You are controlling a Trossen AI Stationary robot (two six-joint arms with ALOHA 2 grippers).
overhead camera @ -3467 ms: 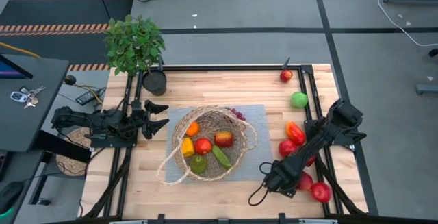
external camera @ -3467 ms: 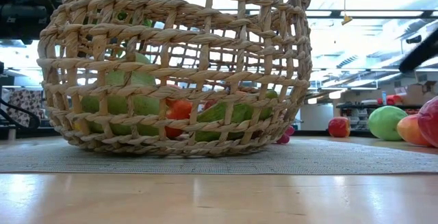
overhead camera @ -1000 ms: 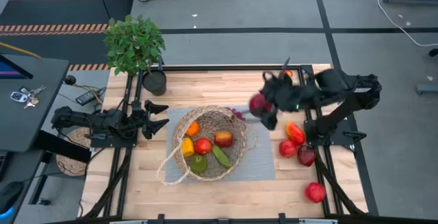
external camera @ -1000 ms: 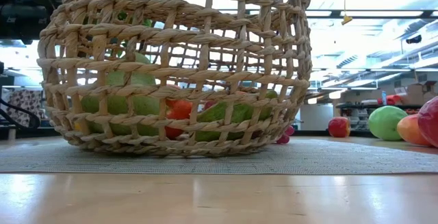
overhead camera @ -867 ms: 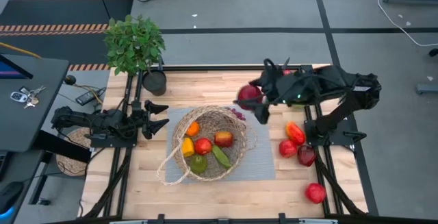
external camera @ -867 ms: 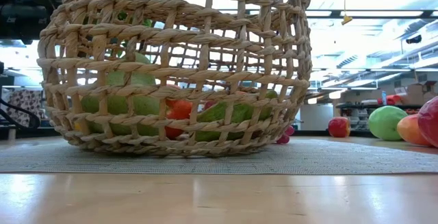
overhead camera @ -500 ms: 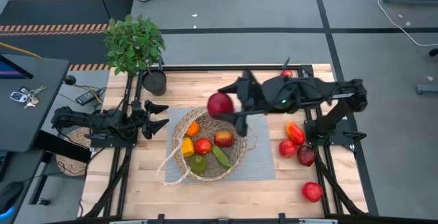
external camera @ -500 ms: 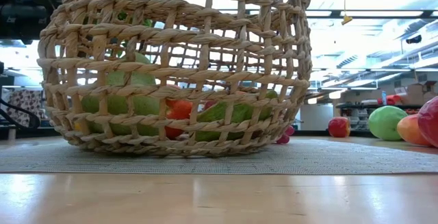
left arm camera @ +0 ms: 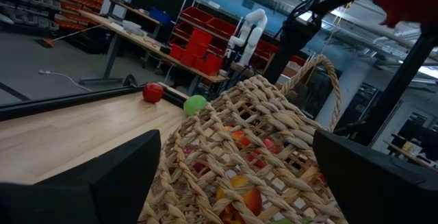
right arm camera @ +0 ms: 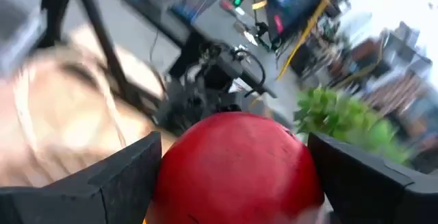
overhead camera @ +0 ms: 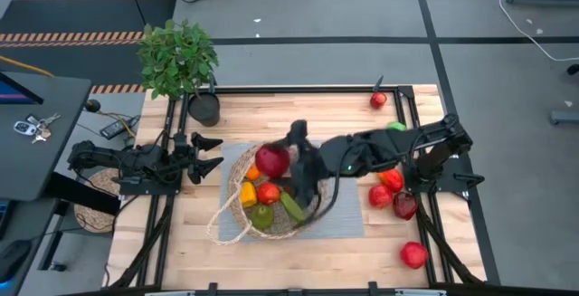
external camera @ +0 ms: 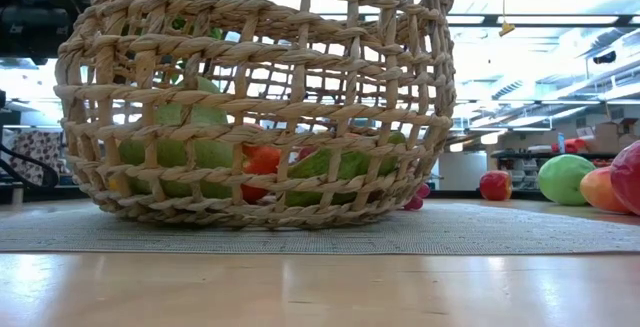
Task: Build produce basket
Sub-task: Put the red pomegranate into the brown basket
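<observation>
Your right gripper (overhead camera: pixel 282 162) is stretched out over the basket (overhead camera: pixel 237 216), its fingers (right arm camera: pixel 116 176) clamped on either side of a red apple (overhead camera: pixel 271 160) that hangs above the basket's far rim. In the right wrist view that apple (right arm camera: pixel 236 159) fills the space between the two dark fingers. The basket sits on a grey mat (overhead camera: pixel 348 219) in the middle of the table (overhead camera: pixel 298 251), and inside it you already have a red apple (overhead camera: pixel 268 193), an orange piece (overhead camera: pixel 253 172), a yellow piece (overhead camera: pixel 248 194) and green pieces (overhead camera: pixel 262 214). To the right of the basket, off the mat, lie more red produce (overhead camera: pixel 380 195) and a red apple (overhead camera: pixel 413 254) nearer the front edge; a green apple (overhead camera: pixel 395 127) and a small red apple (overhead camera: pixel 378 100) sit toward the far right corner. Your left gripper (overhead camera: pixel 210 152) waits just left of the basket with its fingers spread wide, holding nothing. A potted plant (overhead camera: pixel 178 58) stands at the far left corner, beyond the basket.
</observation>
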